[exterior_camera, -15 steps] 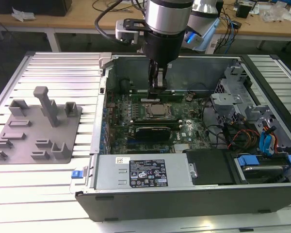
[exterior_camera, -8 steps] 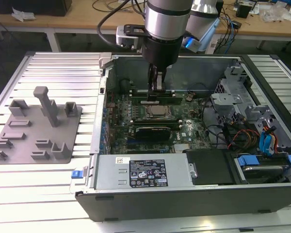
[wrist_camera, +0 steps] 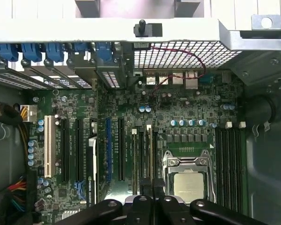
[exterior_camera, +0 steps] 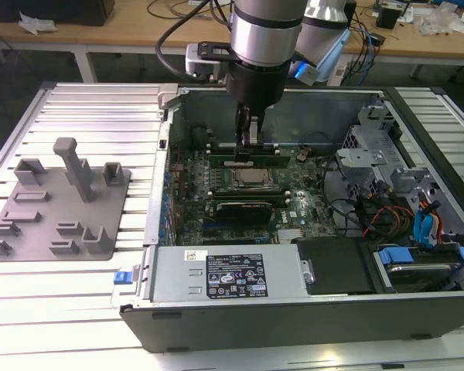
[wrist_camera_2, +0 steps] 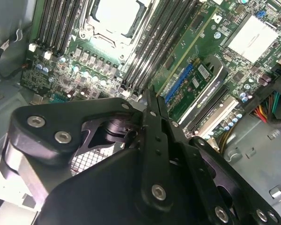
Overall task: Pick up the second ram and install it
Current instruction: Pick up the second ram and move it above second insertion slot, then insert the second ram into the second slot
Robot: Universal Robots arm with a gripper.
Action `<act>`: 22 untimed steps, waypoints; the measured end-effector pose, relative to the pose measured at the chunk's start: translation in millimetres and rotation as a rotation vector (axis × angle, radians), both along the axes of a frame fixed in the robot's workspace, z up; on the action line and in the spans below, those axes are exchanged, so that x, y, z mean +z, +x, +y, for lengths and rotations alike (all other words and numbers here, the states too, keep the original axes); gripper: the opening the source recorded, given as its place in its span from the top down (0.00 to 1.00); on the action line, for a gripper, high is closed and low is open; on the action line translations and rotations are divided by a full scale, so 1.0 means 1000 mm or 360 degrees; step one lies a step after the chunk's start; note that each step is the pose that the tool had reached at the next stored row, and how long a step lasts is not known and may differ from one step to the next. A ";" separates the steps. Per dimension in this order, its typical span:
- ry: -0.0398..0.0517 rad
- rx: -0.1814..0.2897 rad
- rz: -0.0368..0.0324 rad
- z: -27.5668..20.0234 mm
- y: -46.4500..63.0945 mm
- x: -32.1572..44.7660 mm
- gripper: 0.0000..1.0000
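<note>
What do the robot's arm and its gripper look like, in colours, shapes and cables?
The arm is a thick silver-grey cylinder with a black band, and a blue ring marks a joint cap. Black cables loop beside it. The gripper is black and narrow; in the second wrist view its flat link bars carry silver screws.

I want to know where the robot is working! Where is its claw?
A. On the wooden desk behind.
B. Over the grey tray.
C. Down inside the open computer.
C: the claw reaches down inside the open computer case, over the green motherboard, shut on the second ram; the grey tray sits apart on the exterior view's left.
</note>
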State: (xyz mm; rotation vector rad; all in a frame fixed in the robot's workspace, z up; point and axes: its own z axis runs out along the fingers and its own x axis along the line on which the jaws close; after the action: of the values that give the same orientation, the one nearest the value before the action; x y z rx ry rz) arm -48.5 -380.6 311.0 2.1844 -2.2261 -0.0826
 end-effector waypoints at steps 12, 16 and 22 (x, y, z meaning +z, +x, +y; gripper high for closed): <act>0.0000 0.0000 0.0000 0.0000 0.000 -0.0005 0.91; 0.0000 0.0000 0.0000 0.0000 0.000 -0.0050 0.91; -0.0001 0.0000 0.0000 0.0000 0.000 -0.0128 0.91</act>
State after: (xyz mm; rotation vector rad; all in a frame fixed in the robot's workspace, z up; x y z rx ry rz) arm -48.5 -380.6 298.2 2.1840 -2.2256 -0.0816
